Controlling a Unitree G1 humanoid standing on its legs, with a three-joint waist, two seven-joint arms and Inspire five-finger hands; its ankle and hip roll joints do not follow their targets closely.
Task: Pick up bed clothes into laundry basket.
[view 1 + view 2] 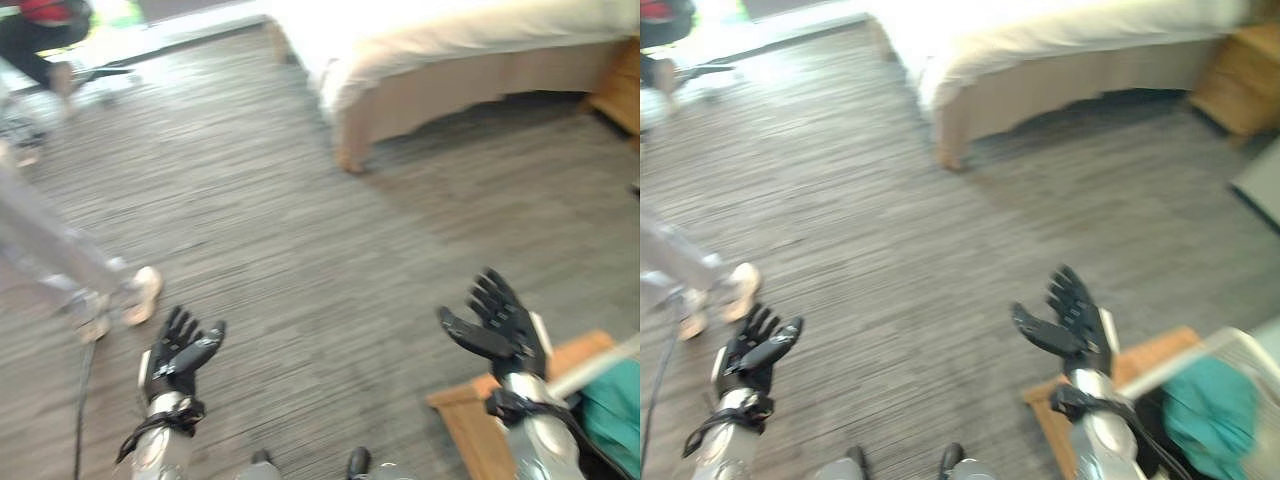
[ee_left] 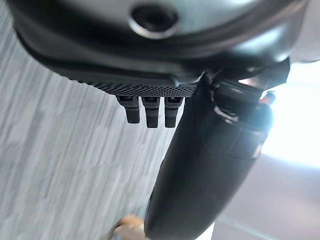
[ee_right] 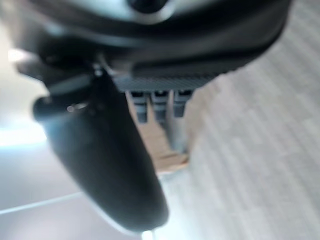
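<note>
- From my head camera I look down on a grey, streaked floor [image 1: 300, 230] with both of my arms raised in front of me.
- My left hand [image 1: 178, 358] is at the lower left, fingers spread and straight, holding nothing.
- My right hand [image 1: 500, 325] is at the lower right, fingers also straight and spread wide, thumb out to the side, holding nothing.
- In each wrist view I see the hand's fingers pointing straight out over the floor, with nothing between them.
- The bed [image 1: 450, 60] stands at the far right, well apart from both hands. Pale bed clothes [image 1: 420, 35] cover it and hang over its near edge above a tan bed skirt.
- A wooden stand [image 1: 1120, 385] sits on the floor just beside my right forearm.
- Next to it, at the lower right corner, is a teal cloth [image 1: 1210, 415] under a pale bar; I cannot tell whether this is the laundry basket.
- A person's leg and light shoe [image 1: 140, 295] show at the left, near my left hand.
- A wooden nightstand [image 1: 1245, 75] stands beside the bed at the far right.
</note>
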